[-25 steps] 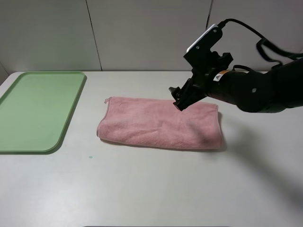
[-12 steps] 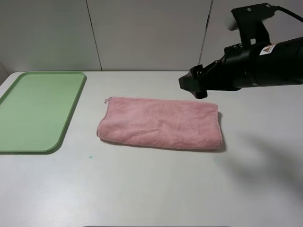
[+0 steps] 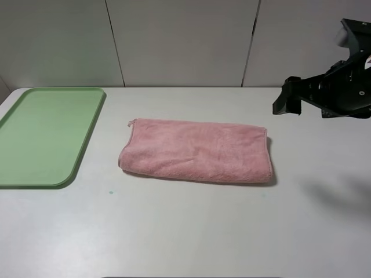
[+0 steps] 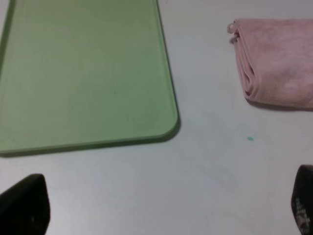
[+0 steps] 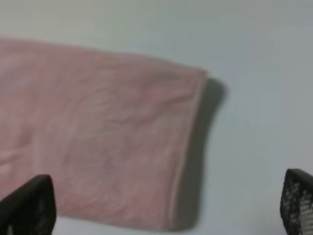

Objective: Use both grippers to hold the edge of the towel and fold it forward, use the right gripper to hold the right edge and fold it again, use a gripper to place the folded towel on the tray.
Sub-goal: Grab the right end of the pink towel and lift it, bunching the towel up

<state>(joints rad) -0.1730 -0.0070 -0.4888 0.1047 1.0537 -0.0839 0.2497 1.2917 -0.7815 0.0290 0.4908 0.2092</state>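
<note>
The pink towel [image 3: 197, 150] lies folded in half as a long band on the white table, with its small loop [image 3: 130, 122] at the back left corner. My right gripper [image 3: 287, 104] is open and empty, raised off the table beyond the towel's right end. In the right wrist view its fingertips [image 5: 27, 205] stand wide apart over the towel's right end [image 5: 98, 132] and its hem [image 5: 183, 152]. My left gripper [image 4: 164, 205] is open and empty above the table, in front of the green tray [image 4: 83, 73] and the towel. The left arm is out of the high view.
The light green tray [image 3: 46, 133] lies at the left edge of the table, a gap away from the towel. A small green speck [image 3: 109, 192] marks the table in front of the towel. A panelled wall [image 3: 174, 40] stands behind the table.
My right gripper has lifted off the towel's back edge and swung away to the right. The towel has stayed folded in place.
</note>
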